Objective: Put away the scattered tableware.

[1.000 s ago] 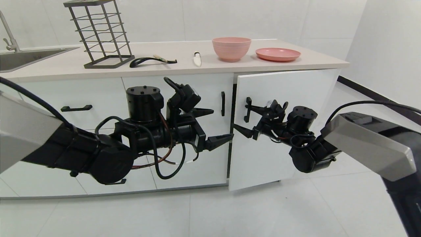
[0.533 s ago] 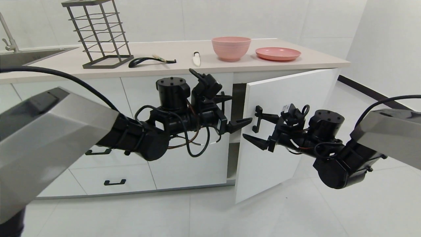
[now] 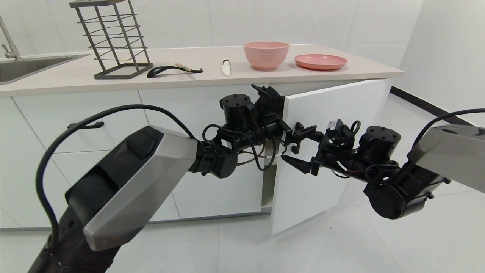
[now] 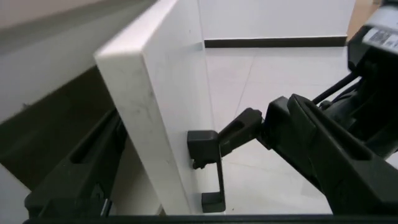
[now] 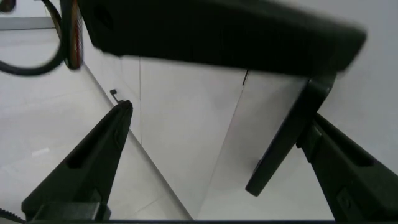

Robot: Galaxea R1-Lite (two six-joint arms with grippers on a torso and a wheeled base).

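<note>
The head view looks forward and down from above at the table (image 3: 212, 76) and the half-open cabinet door (image 3: 341, 110). Both wrist views sit close against that door. All three views share its handle (image 4: 219, 177).

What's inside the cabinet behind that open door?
A dark gap shows beside the cabinet door; no contents are visible. The door and the left gripper cover the rest.

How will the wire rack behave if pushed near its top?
Probably tips before it slides: the rack is tall over a small base. Likely light for its size, being open thin bars. Looks stiff, a rigid metal-like frame, though a thin bar may slip in the jaws.
</note>
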